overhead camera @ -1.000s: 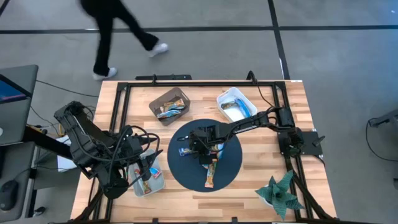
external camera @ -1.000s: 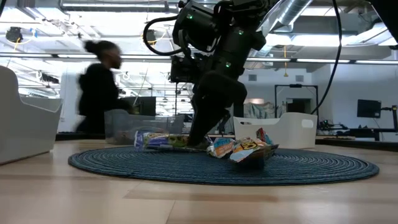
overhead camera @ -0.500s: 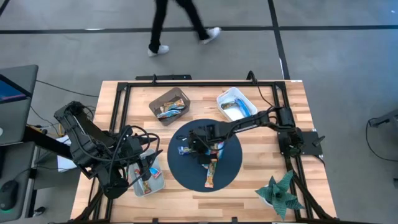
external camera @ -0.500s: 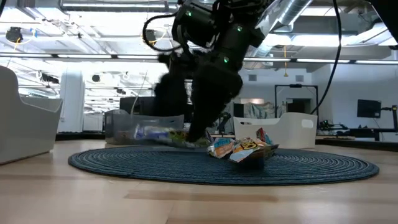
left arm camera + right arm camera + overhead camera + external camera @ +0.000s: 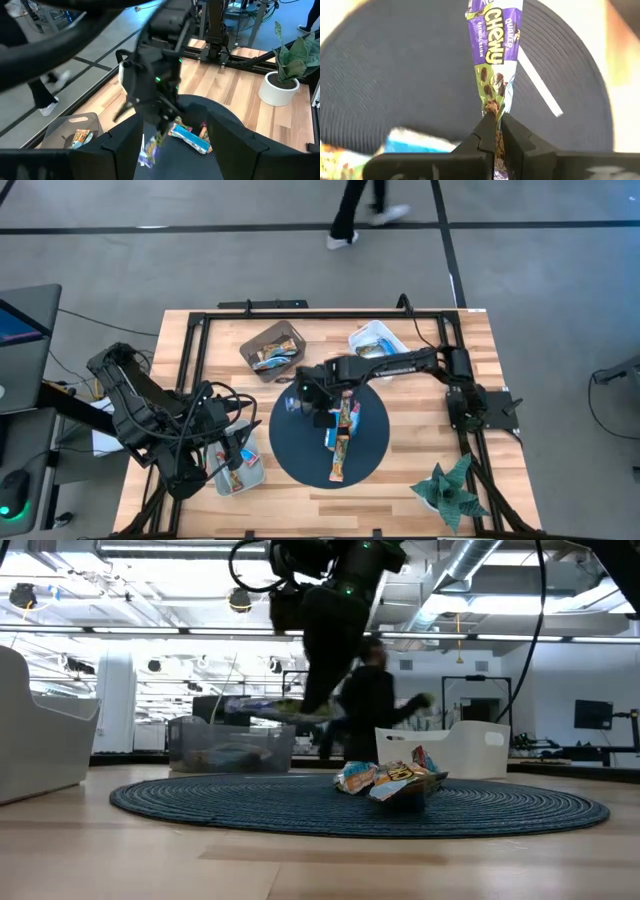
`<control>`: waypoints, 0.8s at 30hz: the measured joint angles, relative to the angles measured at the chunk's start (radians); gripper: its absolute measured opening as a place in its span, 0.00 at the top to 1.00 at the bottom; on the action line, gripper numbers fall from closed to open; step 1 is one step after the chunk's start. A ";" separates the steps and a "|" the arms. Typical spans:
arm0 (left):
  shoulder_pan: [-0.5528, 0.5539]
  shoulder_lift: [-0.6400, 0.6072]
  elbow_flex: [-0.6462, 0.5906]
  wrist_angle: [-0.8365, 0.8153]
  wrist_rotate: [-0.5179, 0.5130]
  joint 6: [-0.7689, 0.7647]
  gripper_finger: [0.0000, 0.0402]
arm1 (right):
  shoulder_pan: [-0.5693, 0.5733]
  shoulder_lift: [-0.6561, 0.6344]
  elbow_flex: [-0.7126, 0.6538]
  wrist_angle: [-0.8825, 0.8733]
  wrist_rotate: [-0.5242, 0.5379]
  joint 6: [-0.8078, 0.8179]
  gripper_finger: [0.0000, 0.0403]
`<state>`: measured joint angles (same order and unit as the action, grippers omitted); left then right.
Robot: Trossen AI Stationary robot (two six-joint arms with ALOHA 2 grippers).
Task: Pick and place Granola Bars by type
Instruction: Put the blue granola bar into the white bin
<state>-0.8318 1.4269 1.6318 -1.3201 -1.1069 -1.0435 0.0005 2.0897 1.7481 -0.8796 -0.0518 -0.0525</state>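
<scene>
My right gripper [image 5: 305,398] hangs above the far left part of the round dark mat [image 5: 365,455], shut on a purple-and-green granola bar [image 5: 495,40]. In the low view the bar [image 5: 262,708] is well above the mat. A few more bars [image 5: 345,418] lie heaped on the mat's middle, and an orange one [image 5: 339,463] lies flat nearer the front. A thin white stick [image 5: 540,89] also lies on the mat. My left gripper [image 5: 177,160] waits open over a clear bin [image 5: 240,472] at the near left. My right gripper pinches the bar's green end [image 5: 495,104] between its two fingertips [image 5: 485,131]. The fingers come from above, slanting steeply down. The bar sticks out sideways from them, about level, lifted clear of the mat.
A brown tray [image 5: 272,348] with bars and a white bin [image 5: 378,345] with blue bars stand at the far side. A potted plant [image 5: 450,490] is at the near right corner. Black frame rails [image 5: 195,350] run along the table's edges. A person [image 5: 360,210] walks beyond the far edge.
My right gripper has risen from the mat and shifted a little toward the far left, taking the purple-and-green bar with it. The bar lay on the mat and is now lifted clear. The person has walked across behind the table.
</scene>
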 joint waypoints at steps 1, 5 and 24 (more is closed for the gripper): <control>0.000 0.000 0.000 0.000 0.000 0.000 0.47 | -0.011 -0.009 0.011 -0.040 0.000 0.000 0.99; 0.000 0.000 0.000 -0.007 0.001 0.001 0.47 | -0.059 -0.065 0.031 -0.150 0.000 0.000 0.99; 0.000 0.000 0.001 -0.047 -0.007 0.001 0.47 | -0.443 -0.481 -0.292 -0.206 0.054 -0.004 0.99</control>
<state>-0.8314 1.4265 1.6325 -1.3672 -1.1139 -1.0427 -0.4425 1.6091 1.4563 -1.0861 0.0021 -0.0560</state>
